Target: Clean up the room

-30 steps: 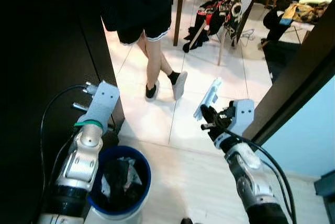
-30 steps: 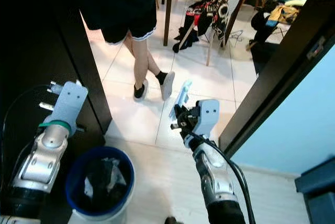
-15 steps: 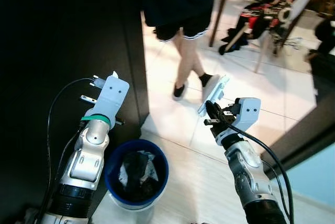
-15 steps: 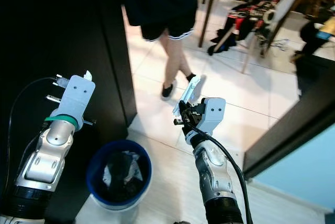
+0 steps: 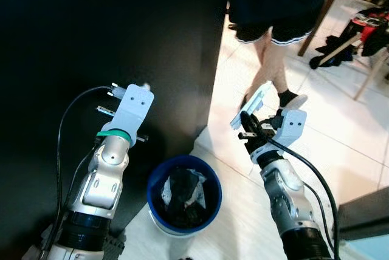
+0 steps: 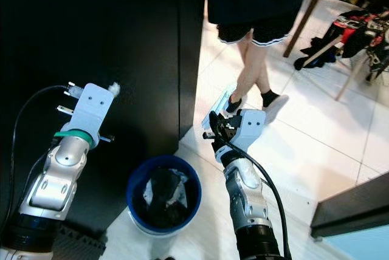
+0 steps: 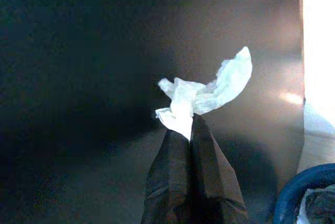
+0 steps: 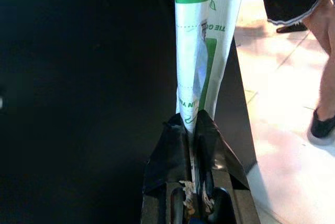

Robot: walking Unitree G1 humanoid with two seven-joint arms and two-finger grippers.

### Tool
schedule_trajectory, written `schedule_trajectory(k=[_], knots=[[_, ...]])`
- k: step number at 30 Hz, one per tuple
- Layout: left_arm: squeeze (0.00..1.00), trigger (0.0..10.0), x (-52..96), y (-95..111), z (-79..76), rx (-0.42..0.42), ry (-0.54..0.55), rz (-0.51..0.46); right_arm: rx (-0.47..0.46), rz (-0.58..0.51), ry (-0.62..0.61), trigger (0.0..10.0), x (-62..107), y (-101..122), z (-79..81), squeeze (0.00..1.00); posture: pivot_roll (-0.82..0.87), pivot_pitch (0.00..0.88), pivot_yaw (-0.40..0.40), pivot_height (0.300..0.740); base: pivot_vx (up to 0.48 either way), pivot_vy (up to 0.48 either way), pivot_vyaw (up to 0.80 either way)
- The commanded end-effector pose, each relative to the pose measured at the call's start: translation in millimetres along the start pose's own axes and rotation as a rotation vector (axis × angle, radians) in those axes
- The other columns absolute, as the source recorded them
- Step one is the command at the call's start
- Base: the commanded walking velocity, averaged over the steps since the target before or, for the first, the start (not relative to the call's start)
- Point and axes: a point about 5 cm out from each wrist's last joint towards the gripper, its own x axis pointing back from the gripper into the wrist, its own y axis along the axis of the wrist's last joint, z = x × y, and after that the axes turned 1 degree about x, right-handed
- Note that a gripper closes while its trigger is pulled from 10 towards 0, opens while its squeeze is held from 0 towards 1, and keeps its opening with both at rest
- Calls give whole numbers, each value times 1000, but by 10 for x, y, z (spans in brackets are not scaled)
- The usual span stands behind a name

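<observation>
My left gripper (image 7: pixel 187 125) is shut on a crumpled white tissue (image 7: pixel 205 94), held up in front of a black cabinet; the tissue's tip (image 5: pixel 144 85) peeks over the wrist. My right gripper (image 8: pixel 194 120) is shut on a flat white and green wrapper (image 8: pixel 201 41), which sticks up pale blue-white (image 5: pixel 253 103) above the right wrist. A blue trash bin (image 5: pixel 184 202) holding dark cloth and white scraps stands on the floor between and below both arms.
A tall black cabinet (image 5: pixel 103 35) rises on the left. A person in black shorts (image 5: pixel 276 59) stands on the white tiles just beyond my right gripper. Farther right are table legs and a chair with clothes (image 5: pixel 371 26). A dark door edge (image 5: pixel 364 211) is at lower right.
The camera has swung left, so the cabinet takes up more of the picture and the bin sits nearer the middle. Both grippers keep their hold. The person has stayed in place.
</observation>
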Motion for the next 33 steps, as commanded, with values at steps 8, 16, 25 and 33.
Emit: schedule_trajectory(k=[8,16,25,33], knots=[[0,10000,4,18,-60,1,-38,-22,7,15,-78,10000,64,-49,-144,0,105,126,71,720,0,0,742],[0,10000,4,27,-76,4,-49,-30,-14,2,-127,10000,70,-35,-197,0,102,123,73,720,0,0,91],[0,10000,-6,35,-93,11,-65,-41,-46,-15,-225,10000,81,7,-339,0,94,122,73,720,0,0,-752],[0,10000,-5,24,-98,11,-66,-39,-43,-18,-190,10000,77,0,-287,0,94,122,73,720,0,0,-390]])
